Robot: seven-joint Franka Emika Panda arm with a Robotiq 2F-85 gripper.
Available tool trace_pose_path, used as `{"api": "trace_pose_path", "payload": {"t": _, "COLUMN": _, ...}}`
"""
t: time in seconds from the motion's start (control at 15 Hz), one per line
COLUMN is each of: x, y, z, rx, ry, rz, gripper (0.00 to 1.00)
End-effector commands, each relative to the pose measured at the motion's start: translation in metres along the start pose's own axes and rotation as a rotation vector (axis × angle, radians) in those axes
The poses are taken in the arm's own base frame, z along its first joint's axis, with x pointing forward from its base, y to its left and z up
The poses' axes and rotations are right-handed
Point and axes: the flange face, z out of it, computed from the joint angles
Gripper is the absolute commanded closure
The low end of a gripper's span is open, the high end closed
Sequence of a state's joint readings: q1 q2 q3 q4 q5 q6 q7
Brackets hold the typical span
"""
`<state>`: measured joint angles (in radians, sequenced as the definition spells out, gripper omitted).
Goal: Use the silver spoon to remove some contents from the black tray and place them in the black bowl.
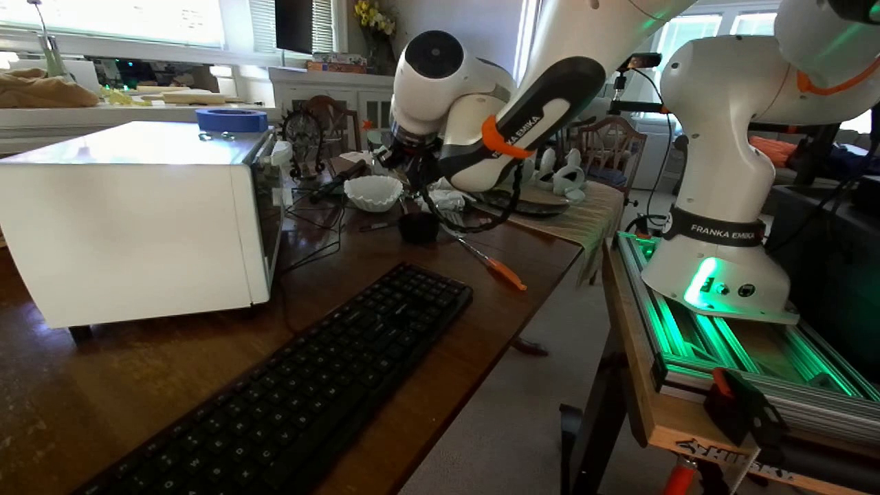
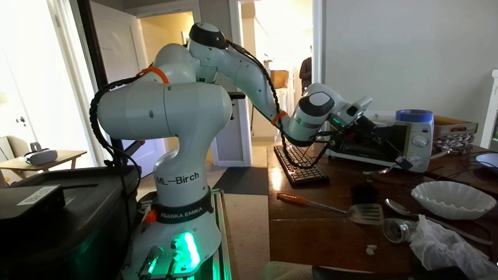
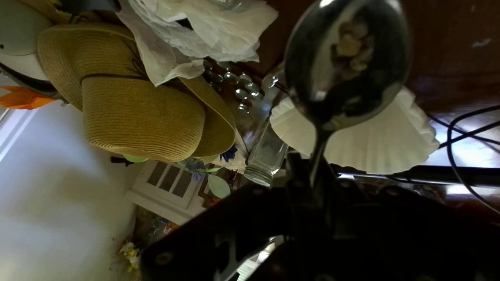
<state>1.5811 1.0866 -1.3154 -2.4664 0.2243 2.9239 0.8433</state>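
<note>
The silver spoon [image 2: 379, 171] is held at its handle by my gripper [image 2: 404, 162], above the table. In the wrist view the spoon's bowl [image 3: 343, 93] shows pale chunks [image 3: 351, 47], and my gripper [image 3: 312, 171] is closed around the handle. The black bowl [image 2: 363, 193] stands on the table just below the spoon's bowl; it also shows in an exterior view [image 1: 418, 228]. A small pale piece [image 2: 369, 180] shows between the spoon and the black bowl. The black bowl's inside is not visible. The black tray is on the cloth past the table's corner.
A white fluted bowl [image 2: 453, 200], a second spoon [image 2: 397, 206], a glass jar [image 2: 398, 229] and crumpled white wrapping [image 2: 447, 249] lie nearby. An orange-handled spatula [image 2: 295, 199] lies in front. The keyboard [image 1: 323, 371] and white oven [image 1: 137, 227] stand behind. Pale bits [image 2: 370, 249] lie on the table.
</note>
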Motion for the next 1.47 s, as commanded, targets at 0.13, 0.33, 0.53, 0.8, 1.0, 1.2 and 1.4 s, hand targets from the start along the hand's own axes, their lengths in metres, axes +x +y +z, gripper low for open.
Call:
{"api": "trace_pose_path", "payload": {"t": 0.13, "x": -0.011, "y": -0.001, "z": -0.005, "rx": -0.075, "ry": 0.059, "rz": 0.029, "gripper": 0.98}}
{"api": "trace_pose_path", "payload": {"t": 0.33, "x": -0.012, "y": 0.002, "z": -0.006, "rx": -0.108, "ry": 0.101, "rz": 0.053, "gripper": 0.98}}
{"api": "trace_pose_path", "payload": {"t": 0.53, "x": -0.011, "y": 0.003, "z": -0.005, "rx": -0.152, "ry": 0.126, "rz": 0.059, "gripper": 0.98}}
{"api": "trace_pose_path", "payload": {"t": 0.8, "x": -0.012, "y": 0.003, "z": -0.008, "rx": -0.199, "ry": 0.163, "rz": 0.052, "gripper": 0.98}}
{"api": "trace_pose_path", "payload": {"t": 1.0, "x": -0.012, "y": 0.000, "z": -0.012, "rx": -0.215, "ry": 0.181, "rz": 0.038, "gripper": 0.98}}
{"api": "trace_pose_path", "payload": {"t": 1.2, "x": -0.011, "y": -0.004, "z": -0.015, "rx": -0.237, "ry": 0.203, "rz": 0.024, "gripper": 0.98}}
{"api": "trace_pose_path", "payload": {"t": 1.4, "x": -0.009, "y": -0.008, "z": -0.016, "rx": -0.265, "ry": 0.216, "rz": 0.012, "gripper": 0.98}}
